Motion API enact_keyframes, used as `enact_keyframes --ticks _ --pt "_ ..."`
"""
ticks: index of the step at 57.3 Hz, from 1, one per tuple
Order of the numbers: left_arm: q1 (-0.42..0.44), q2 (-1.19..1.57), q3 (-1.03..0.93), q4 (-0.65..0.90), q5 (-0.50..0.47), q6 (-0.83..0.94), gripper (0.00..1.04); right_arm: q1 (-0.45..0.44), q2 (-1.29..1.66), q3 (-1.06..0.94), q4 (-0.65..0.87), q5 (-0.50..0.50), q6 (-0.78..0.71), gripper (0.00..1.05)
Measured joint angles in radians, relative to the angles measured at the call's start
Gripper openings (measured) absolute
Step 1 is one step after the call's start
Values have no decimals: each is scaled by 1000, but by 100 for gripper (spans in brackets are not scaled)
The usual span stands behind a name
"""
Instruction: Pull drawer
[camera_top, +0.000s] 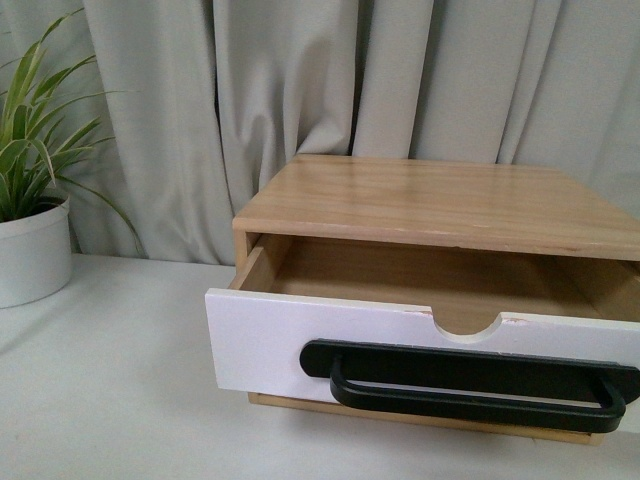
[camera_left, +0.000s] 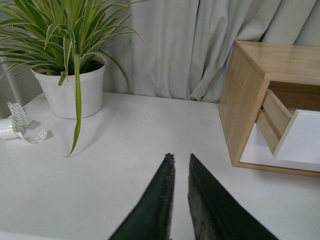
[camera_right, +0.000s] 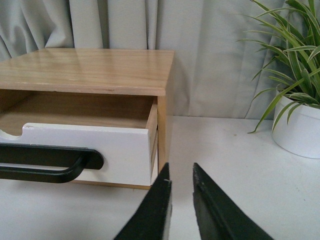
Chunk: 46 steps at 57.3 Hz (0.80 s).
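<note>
On the white table (camera_top: 110, 390) ahead of us sits a light wooden cabinet (camera_top: 440, 200), and the drawer (camera_top: 270, 345) is already drawn partway out of it: its white front stands clear of the cabinet's face, its pale wood interior is open to view behind the half-round notch (camera_top: 468, 328) in the upper edge, and the long black bar handle (camera_top: 470, 385) runs across the front. From the right wrist view we see the drawer's side wall exposed beyond the cabinet's edge, so we judge the pull itself to be largely or wholly done; whether more travel is wanted we cannot say from the task line alone. Neither arm shows in the front view. Our left gripper (camera_left: 180, 165) hovers over bare table, well apart from the cabinet, its two dark fingers drawn nearly together with only a thin gap between them and nothing held. Our right gripper (camera_right: 181, 172) sits just off the drawer's corner, clear of the handle, its fingers likewise close together with a narrow gap and empty. A potted spider plant (camera_top: 30, 180) stands off to the side before the grey curtain (camera_top: 300, 80), and a curl of white tape (camera_left: 25, 127) lies near the pot. What may remain is only a further pull, or backing away.
</note>
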Motion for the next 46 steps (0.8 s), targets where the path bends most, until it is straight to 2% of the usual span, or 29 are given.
enact_keyframes --ticks 24,26,28,31,46 --pt "0 0 0 0 0 0 91 0 0 0 0 0 0 94" --pt "0 0 0 0 0 0 98 0 0 0 0 0 1 98" --pt "0 0 0 0 0 1 100 0 0 0 0 0 2 96" --pt "0 0 0 0 0 2 98 0 0 0 0 0 2 95" --pt "0 0 0 0 0 3 98 0 0 0 0 0 2 96"
